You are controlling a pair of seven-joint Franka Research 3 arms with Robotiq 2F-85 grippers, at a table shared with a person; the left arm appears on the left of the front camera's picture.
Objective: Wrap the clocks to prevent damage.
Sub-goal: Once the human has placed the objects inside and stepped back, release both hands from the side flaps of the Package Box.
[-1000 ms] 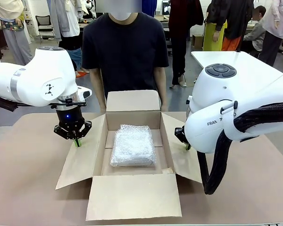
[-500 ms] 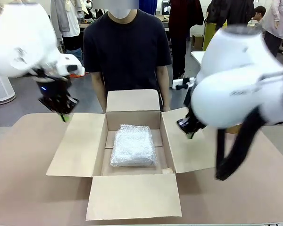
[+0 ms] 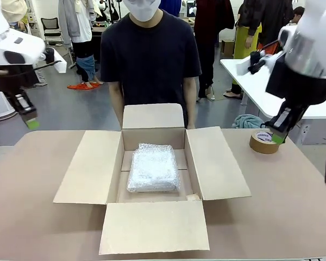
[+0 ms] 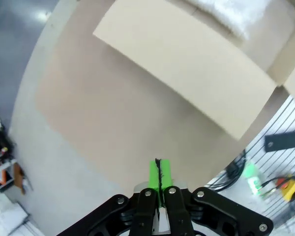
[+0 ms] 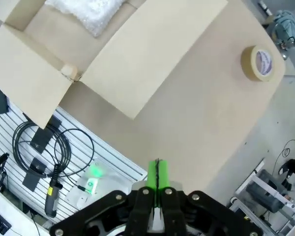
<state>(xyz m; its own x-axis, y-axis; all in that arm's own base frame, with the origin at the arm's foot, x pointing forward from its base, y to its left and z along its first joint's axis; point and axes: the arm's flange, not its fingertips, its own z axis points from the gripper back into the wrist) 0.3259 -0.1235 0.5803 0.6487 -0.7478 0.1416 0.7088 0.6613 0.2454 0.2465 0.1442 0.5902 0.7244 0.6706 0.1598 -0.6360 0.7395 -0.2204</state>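
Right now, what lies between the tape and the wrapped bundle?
From the bundle: the open right flap, then bare table up to the tape, seen in the front view.

Lab, white worktable [image 3: 254,89], coiled cables [image 5: 16,142]

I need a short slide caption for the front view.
Bubble-wrapped parcel in an open cardboard box, brown tape roll nearby on the table.

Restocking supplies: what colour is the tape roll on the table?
The tape roll is tan; front view shows it best.
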